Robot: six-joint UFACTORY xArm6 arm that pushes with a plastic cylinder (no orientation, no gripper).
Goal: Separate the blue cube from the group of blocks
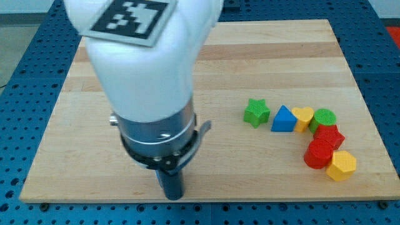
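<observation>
A blue block (284, 119) with a peaked top sits at the view's right in a curved row of blocks. A green star (256, 112) lies just to its left, and a yellow heart (303, 117) touches its right side. After the heart come a green cylinder (324, 118), a red star (329, 135), a red round block (319, 154) and a yellow hexagon (341, 165). My tip (174, 197) is near the board's bottom edge, far to the left of and below the blue block, touching no block.
The wooden board (262, 56) lies on a blue perforated table. The white arm body (144, 75) with a black-and-white marker hides the board's left-centre. The board's bottom edge runs just below my tip.
</observation>
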